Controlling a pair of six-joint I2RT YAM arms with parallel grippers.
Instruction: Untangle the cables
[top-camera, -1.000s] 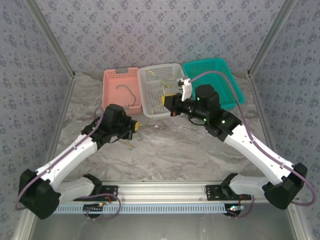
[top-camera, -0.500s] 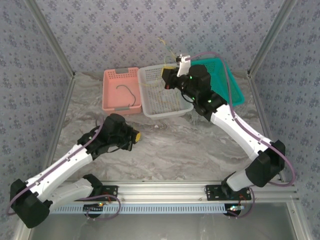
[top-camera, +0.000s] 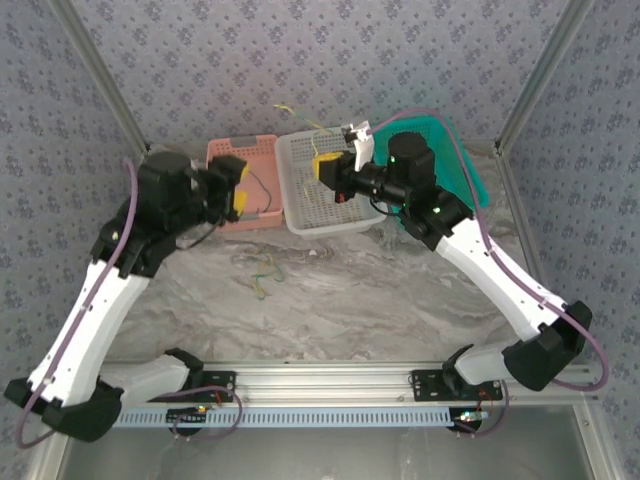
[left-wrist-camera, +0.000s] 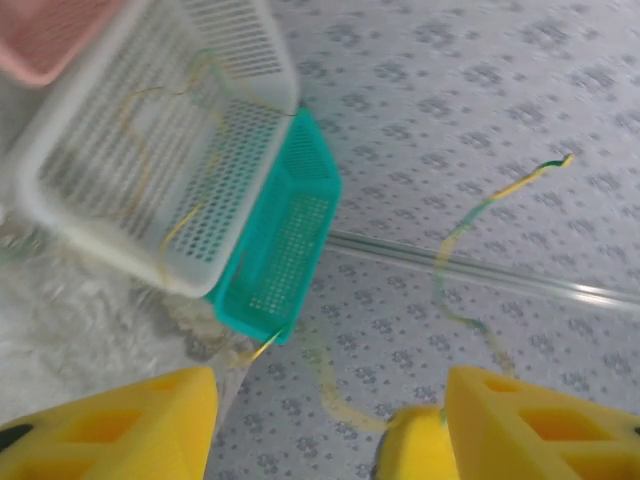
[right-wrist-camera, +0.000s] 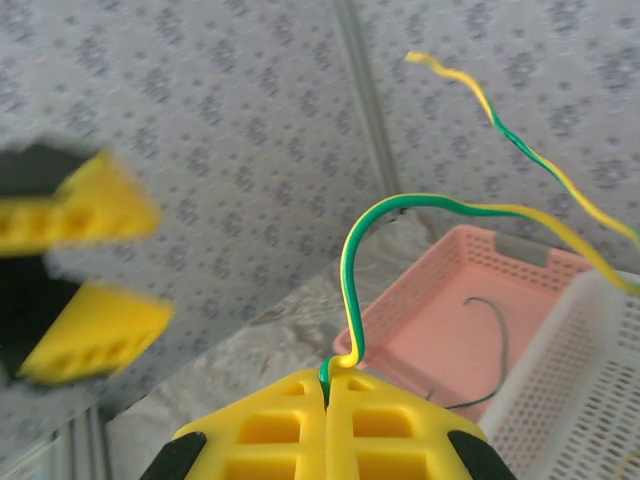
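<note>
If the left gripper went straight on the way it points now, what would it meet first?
Most likely the thin green-and-yellow wire pinched by the shut right gripper; a strand of it trails across the gap ahead of the open left gripper. Depth is unclear, so it may pass beside it.

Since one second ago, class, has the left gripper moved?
Yes. In the top view the left gripper moved up and left, from below the pink basket to overlapping it.

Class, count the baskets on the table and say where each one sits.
3. The pink basket is at the back left, the white basket beside it in the middle, the teal basket at the right, partly covered by the right arm.
</note>
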